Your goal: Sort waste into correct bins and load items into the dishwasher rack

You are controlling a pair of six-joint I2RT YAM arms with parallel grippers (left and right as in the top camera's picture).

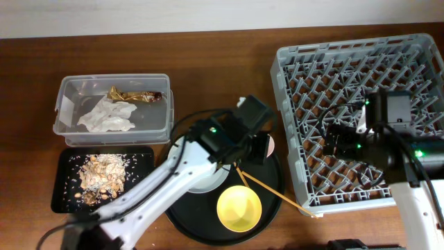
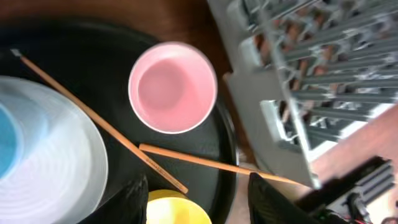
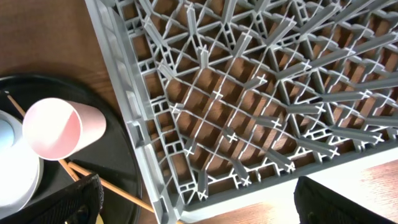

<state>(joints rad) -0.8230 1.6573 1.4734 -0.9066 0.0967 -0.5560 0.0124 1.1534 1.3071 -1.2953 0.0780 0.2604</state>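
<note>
The crumpled white tissue (image 1: 105, 115) and the gold-brown wrapper (image 1: 135, 95) lie in the clear box (image 1: 69, 87). Food scraps (image 1: 103, 173) lie in the shallow black tray (image 1: 64, 194). On the round black tray (image 1: 184, 229) are the pale plate (image 2: 56, 168) with the light blue cup (image 2: 6, 140), the pink cup (image 2: 172, 87), the yellow bowl (image 1: 239, 208) and two chopsticks (image 2: 211, 163). My left gripper (image 2: 199, 202) is open and empty above the chopsticks and bowl. My right gripper (image 3: 199, 205) is open and empty over the grey rack (image 1: 288, 104).
One chopstick (image 1: 277, 194) reaches off the round tray to the rack's front left corner. The rack holds nothing that shows. My left arm hides most of the pink cup and part of the plate in the overhead view. Bare wooden table lies behind the bins.
</note>
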